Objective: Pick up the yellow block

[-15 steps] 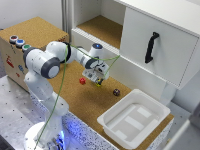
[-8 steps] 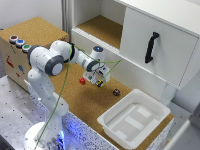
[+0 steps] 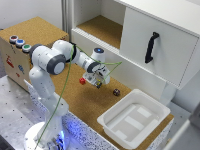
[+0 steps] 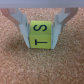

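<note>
Cork table (image 3: 75, 102) runs from white cabinet (image 3: 150, 45) at back to its front edge; open cork all around the arm, white tray (image 3: 132, 120) sits near the front corner at the exterior view's right. One arm, gripper (image 3: 98, 80) low over cork mid-table. One yellow block (image 4: 40, 36) sits between the two fingers (image 4: 22, 30), both pads against its sides, clamped on it, letters T and S on its face. One red cube (image 3: 82, 80) just beside gripper, one dark brown cube (image 3: 116, 92) further toward tray
</note>
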Controlling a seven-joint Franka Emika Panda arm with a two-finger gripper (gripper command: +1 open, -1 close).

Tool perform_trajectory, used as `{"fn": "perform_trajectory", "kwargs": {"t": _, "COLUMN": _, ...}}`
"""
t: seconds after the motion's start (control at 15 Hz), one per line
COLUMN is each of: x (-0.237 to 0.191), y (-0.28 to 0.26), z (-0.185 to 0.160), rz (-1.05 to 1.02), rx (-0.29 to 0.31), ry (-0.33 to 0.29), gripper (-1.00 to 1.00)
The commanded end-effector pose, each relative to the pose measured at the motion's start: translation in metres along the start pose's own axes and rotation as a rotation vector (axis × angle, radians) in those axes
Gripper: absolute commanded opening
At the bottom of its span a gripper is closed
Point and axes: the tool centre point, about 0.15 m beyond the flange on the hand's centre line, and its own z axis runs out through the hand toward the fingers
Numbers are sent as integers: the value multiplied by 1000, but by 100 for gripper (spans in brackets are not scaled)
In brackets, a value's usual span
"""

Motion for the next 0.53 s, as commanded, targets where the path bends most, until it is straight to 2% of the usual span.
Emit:
{"fn": "perform_trajectory", "kwargs": {"t": 0.0, "x": 11, "y": 3, "z": -1, "rz": 2, "rx": -82, "ry": -7, "gripper": -100}}
{"fn": "perform_trajectory", "kwargs": {"t": 0.27, "x": 4, "y": -5, "z": -21, "rz": -8, "rx": -71, "ry": 7, "gripper": -100}}
{"fn": "perform_trajectory", "kwargs": {"t": 0.47, "x": -11, "y": -22, "z": -64, "rz": -55, "rx": -100, "ry": 46, "gripper": -100}}
